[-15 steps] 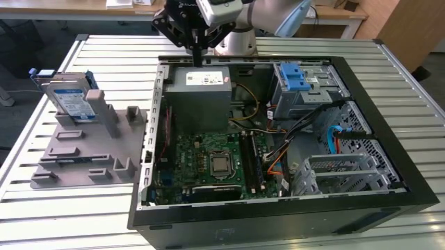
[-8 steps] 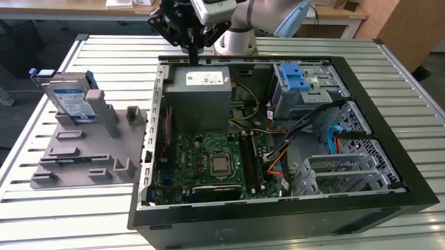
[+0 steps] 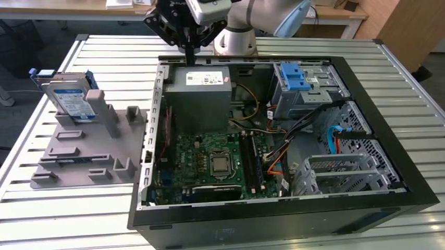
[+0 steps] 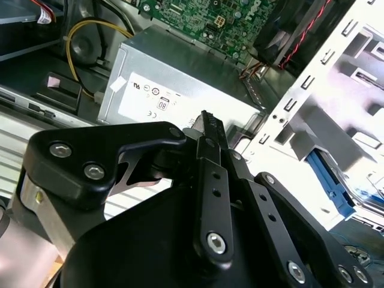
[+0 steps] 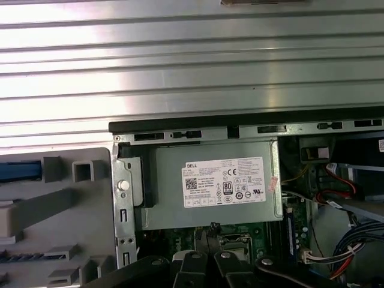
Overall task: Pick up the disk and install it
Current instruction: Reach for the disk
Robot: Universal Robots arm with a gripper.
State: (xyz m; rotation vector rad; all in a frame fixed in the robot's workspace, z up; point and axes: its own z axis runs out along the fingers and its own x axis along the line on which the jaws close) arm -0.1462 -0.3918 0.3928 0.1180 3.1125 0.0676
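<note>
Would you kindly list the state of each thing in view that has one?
disk: upright in the grey holder, not yet picked up.
pincer: shut, holding nothing, by the power supply.
computer case: lying flat, side open, interior exposed.

White sticker (image 5: pixel 224 182) on the grey power supply (image 5: pixel 168 195): black print, a square code, a row of certification marks. Small red-and-white tag (image 5: pixel 274 183) at its edge. Blue-and-white label (image 3: pixel 72 100) on the disk (image 3: pixel 62 83), print too small to read.
</note>
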